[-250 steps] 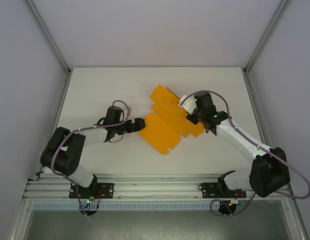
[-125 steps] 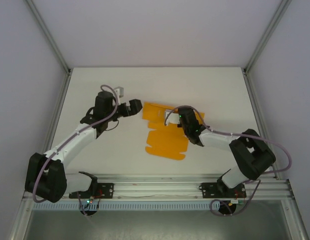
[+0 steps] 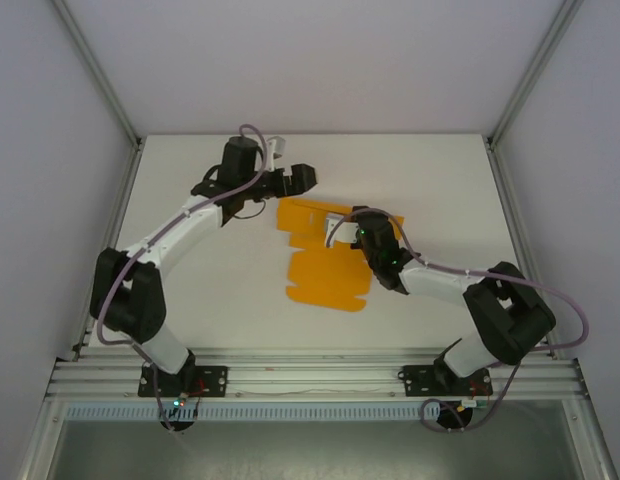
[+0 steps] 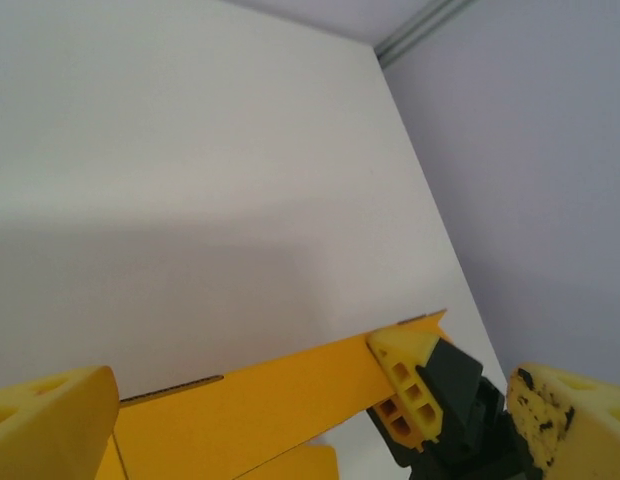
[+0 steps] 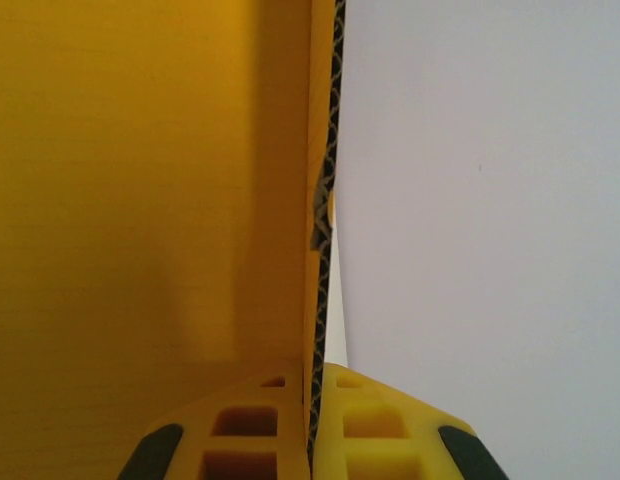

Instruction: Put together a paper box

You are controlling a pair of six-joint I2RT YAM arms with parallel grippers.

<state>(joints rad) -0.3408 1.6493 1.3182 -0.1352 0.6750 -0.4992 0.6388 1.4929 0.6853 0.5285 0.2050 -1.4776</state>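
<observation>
Inspection of paper box [image 3: 328,272]: found lying as a flat cut sheet near the middle of the table [image 3: 215,300], not yet a box. Noted right gripper [image 5: 312,430] clamped shut on its far edge, fluted card seated deep in the pinch. Observed left gripper [image 3: 302,178] spread wide and empty, just beyond the far-left corner. Judged folding barely begun. Advised holding the pinch firm, bringing the open jaws square onto the far flap, and bending along the crease.

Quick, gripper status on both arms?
Left gripper: open, holding nothing.
Right gripper: closed on the paper box edge.
</observation>
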